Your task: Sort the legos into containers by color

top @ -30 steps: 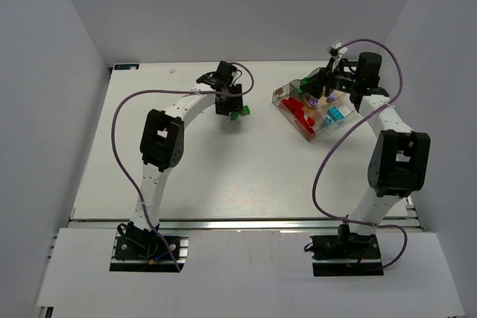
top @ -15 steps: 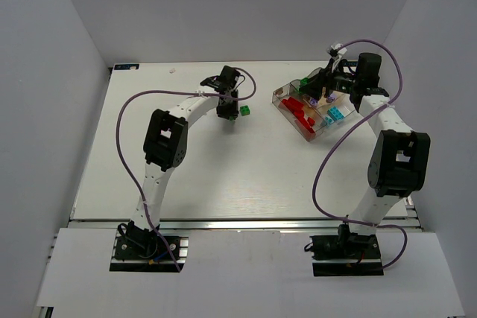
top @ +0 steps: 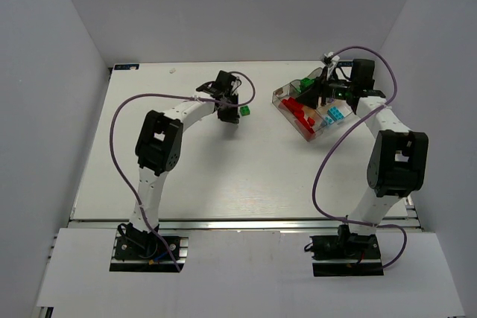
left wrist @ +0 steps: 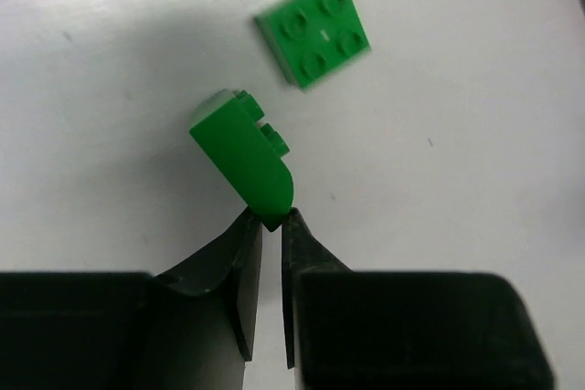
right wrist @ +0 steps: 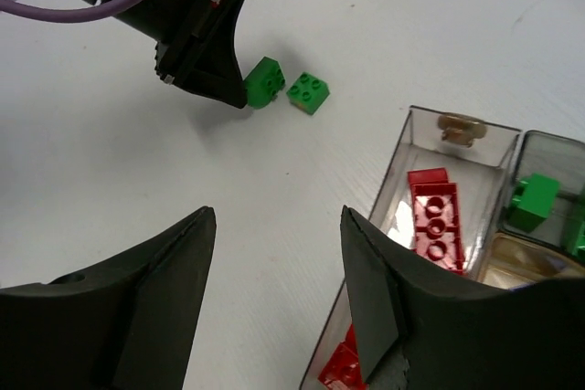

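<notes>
On the white table lie two green legos. A sloped green brick (left wrist: 242,152) (right wrist: 263,81) rests tilted, and my left gripper (left wrist: 271,218) (top: 234,113) is shut on its lower corner, only the very tips pinching it. A flat green four-stud brick (left wrist: 315,38) (right wrist: 308,91) (top: 244,110) lies loose just beyond it. The clear compartment tray (top: 280,95) (right wrist: 494,124) holds red legos (right wrist: 437,216) (top: 298,113), a green lego (right wrist: 533,200) and cyan ones (top: 335,115). My right gripper (right wrist: 277,216) (top: 313,94) hovers open above the tray's left edge, with nothing between its fingers.
Grey walls close in the table on the left, back and right. A purple cable (top: 115,139) loops off each arm. A small tan piece (right wrist: 462,125) lies in the tray's near-left compartment. The tray stands at the back right, the two loose bricks at the back centre.
My left gripper has shut, its tips now pinching the sloped green brick's corner. The right gripper has shifted slightly left over the tray and stayed open.
</notes>
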### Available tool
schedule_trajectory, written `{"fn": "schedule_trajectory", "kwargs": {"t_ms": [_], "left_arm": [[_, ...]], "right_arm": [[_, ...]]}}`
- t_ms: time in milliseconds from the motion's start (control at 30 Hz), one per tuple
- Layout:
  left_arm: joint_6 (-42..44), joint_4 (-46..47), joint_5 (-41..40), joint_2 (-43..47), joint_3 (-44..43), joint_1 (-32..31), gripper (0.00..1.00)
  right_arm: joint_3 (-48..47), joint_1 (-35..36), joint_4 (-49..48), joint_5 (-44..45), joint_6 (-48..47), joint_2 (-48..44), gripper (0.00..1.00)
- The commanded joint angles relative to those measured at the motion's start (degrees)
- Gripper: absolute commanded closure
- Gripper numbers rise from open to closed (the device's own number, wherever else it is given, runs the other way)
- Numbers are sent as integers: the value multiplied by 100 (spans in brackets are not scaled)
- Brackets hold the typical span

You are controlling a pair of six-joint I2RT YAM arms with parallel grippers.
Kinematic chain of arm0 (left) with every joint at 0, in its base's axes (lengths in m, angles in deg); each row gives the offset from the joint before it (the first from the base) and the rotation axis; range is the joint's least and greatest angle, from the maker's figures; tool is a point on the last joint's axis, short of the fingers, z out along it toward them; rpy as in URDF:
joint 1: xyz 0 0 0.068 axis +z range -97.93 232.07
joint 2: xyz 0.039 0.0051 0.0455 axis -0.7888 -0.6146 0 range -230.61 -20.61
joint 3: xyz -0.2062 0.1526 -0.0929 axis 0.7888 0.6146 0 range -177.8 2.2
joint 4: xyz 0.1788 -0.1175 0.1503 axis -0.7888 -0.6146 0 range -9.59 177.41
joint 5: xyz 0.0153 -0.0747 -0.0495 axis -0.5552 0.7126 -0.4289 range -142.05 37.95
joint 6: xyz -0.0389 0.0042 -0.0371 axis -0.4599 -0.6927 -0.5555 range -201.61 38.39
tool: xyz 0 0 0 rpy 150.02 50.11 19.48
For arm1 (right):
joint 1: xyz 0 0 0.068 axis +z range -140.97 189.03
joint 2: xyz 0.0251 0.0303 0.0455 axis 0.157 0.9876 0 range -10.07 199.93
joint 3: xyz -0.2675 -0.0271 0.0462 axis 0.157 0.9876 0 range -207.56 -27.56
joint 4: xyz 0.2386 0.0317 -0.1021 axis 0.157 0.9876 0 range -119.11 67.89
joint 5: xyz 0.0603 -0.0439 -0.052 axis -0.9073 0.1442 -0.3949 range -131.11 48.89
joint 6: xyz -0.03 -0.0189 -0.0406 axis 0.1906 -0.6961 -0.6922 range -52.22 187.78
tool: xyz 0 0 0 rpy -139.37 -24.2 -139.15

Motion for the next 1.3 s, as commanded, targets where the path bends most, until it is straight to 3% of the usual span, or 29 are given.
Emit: {"fn": "schedule_trajectory", "kwargs": {"t_ms": [0,267,500,667,833,1033,1267], "left_arm": [[104,742,918,1008,542,-23,77],[-159,1682,2700,1843,1667,83,78],[-363,2431,3854,2256,2274,83,78],[-3,2378,3872,2512,2433,13,78],[130,2351,3820,2653,2494,13,78],[165,2369,3925,2661,2468,-40,78],[393,2018,3908,2583,2275,-154,78]], "right_arm": [[-90,75,457,-294,-101,-80,37],[-46,752,633,-346,285,43,37],[-300,954,695,-575,2253,658,35],[-661,1007,950,-84,3492,861,31],[-433,1103,854,33,4205,852,11],[323,1235,98,-109,5277,826,11],[358,1376,-552,-205,6015,922,11]]}}
